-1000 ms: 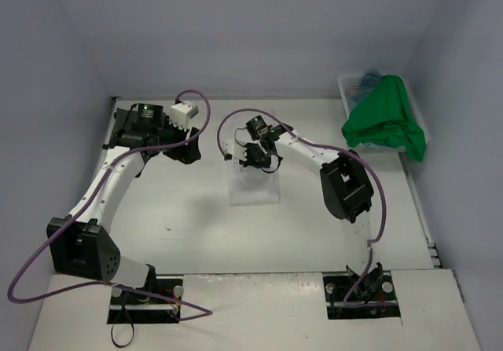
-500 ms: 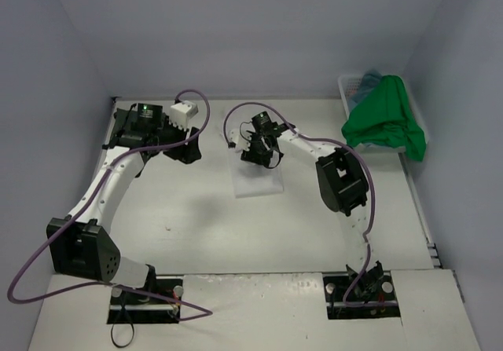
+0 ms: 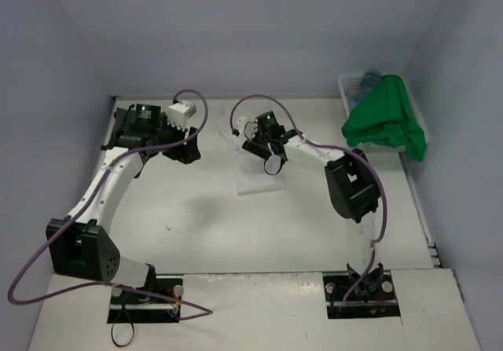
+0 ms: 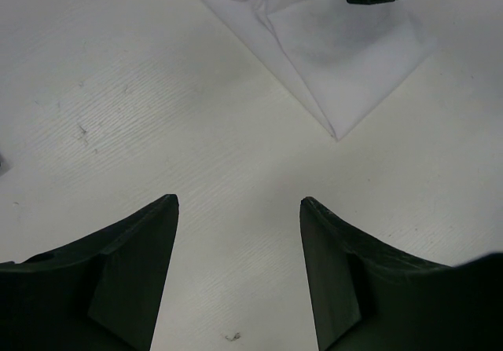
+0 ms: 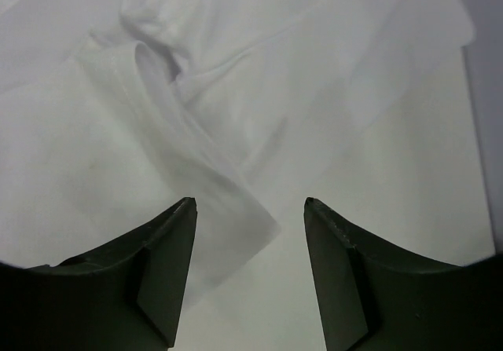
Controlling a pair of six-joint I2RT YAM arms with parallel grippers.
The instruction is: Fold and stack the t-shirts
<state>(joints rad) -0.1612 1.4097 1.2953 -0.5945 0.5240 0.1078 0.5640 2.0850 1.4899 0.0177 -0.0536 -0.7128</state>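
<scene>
A white t-shirt (image 3: 255, 180) lies partly folded on the table's middle. My right gripper (image 3: 269, 155) hovers over its far part, open with nothing between the fingers. In the right wrist view the gripper (image 5: 250, 202) looks down on the creased white t-shirt (image 5: 196, 92), whose turned-over corner lies just below the gap between the fingers. My left gripper (image 3: 183, 148) is open to the left of the shirt; in its own view the gripper (image 4: 238, 202) stands above bare table, with the white t-shirt's corner (image 4: 346, 53) ahead. A bright green t-shirt (image 3: 385, 119) hangs over the basket's edge.
The white lattice basket (image 3: 351, 92) stands at the back right against the wall, with a teal-blue t-shirt (image 3: 369, 77) inside under the green one. Grey walls close in the table on three sides. Both arm bases sit at the near edge.
My right gripper has opened and let go of the white t-shirt, then drawn slightly toward the far side. The shirt has settled on the table. The left arm is unchanged.
</scene>
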